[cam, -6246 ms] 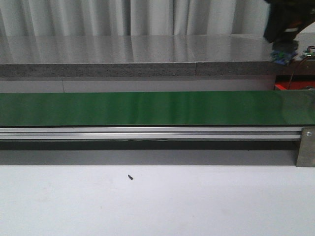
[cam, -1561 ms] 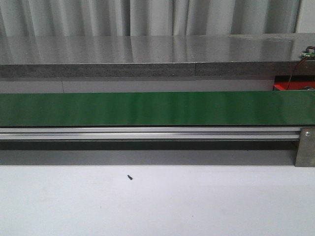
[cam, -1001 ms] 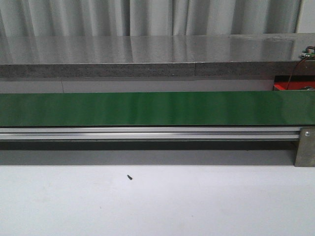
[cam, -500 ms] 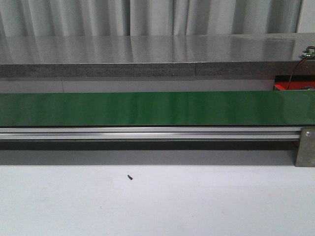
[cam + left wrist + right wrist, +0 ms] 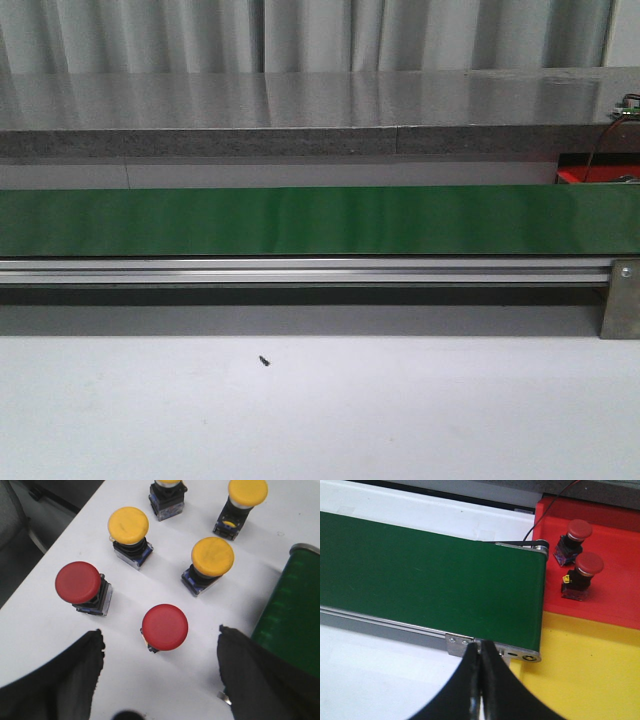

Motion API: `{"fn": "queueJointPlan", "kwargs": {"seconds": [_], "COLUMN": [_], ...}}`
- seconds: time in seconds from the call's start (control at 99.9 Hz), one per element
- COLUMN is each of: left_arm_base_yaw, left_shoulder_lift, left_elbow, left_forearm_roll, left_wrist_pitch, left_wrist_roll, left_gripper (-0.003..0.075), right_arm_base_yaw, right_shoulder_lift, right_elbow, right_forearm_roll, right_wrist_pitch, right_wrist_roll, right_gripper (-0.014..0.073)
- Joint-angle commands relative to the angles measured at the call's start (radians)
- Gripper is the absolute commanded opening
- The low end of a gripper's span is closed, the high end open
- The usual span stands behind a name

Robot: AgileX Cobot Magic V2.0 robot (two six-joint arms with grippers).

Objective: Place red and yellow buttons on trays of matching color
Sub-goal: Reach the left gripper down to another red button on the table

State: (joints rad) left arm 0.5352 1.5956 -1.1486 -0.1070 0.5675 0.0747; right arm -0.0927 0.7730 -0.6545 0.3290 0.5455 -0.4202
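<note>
- My left gripper (image 5: pixel 160 672) is hanging partly open over the button pile, nothing in it, with the nearer red button (image 5: pixel 164 627) sitting right in the gap between the fingers.
- Off to one side of that button is a second red button (image 5: pixel 79 583), and further out from it I count 4 yellow ones, the closest being this yellow button (image 5: pixel 212 557) and another yellow button (image 5: pixel 128 525).
- My right gripper (image 5: pixel 480 680) is pinched completely closed on nothing, parked over the end of the green conveyor belt (image 5: pixel 425 575), just at its metal frame.
- Past that belt end are the trays: the red tray (image 5: pixel 615 580) already has 2 red buttons in it, and the yellow tray (image 5: pixel 580 675) next to it shows none in the part I can see.
- The front view shows only bare belt, no button riding on it and neither arm in shot.
- My guess at the next step is closing on that nearer red button.
- What worries me: these mushroom caps are round and smooth, so if I clamp on the cap instead of the square base it could squirt out or tip.
- The belt's end roller sits just beside my one finger, so drifting that way on the descent could clip it.
- Buttons are packed fairly close, so a sloppy lift could knock a neighbour over.
</note>
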Motion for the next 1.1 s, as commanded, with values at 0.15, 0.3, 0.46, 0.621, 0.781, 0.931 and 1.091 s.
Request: {"fn": "queueJointPlan", "kwargs": {"seconds": [0.15, 0.3, 0.46, 0.621, 0.781, 0.931, 1.091], "left_arm_base_yaw": [0.002, 0.002, -0.002, -0.021, -0.037, -0.041, -0.041], "left_shoulder_lift": [0.049, 0.102, 0.153, 0.196, 0.222, 0.239, 0.254], "left_elbow": [-0.041, -0.077, -0.117, -0.138, -0.141, -0.141, -0.141], "left_forearm_roll": [0.002, -0.003, -0.009, -0.012, -0.012, -0.008, -0.002], "left_wrist_pitch": [-0.091, -0.091, -0.078, -0.069, -0.071, -0.067, -0.061], "left_wrist_roll": [-0.013, -0.013, -0.013, -0.011, -0.006, -0.006, -0.006], "left_gripper": [0.0483, 0.0483, 0.0483, 0.0483, 0.0483, 0.0483, 0.0454], "right_arm_base_yaw": [-0.009, -0.009, -0.009, -0.009, -0.009, -0.009, -0.009], "right_shoulder_lift": [-0.007, -0.007, -0.007, -0.007, -0.007, -0.007, -0.007], "right_elbow": [-0.024, -0.024, -0.024, -0.024, -0.024, -0.024, -0.024], "right_forearm_roll": [0.018, 0.018, 0.018, 0.018, 0.018, 0.018, 0.018], "right_wrist_pitch": [-0.054, -0.054, -0.054, -0.054, -0.054, -0.054, -0.053], "right_wrist_roll": [-0.002, -0.002, -0.002, -0.002, -0.002, -0.002, -0.002], "right_gripper": [-0.0096, -0.0096, -0.0096, -0.0096, -0.0096, -0.0096, -0.0096]}}
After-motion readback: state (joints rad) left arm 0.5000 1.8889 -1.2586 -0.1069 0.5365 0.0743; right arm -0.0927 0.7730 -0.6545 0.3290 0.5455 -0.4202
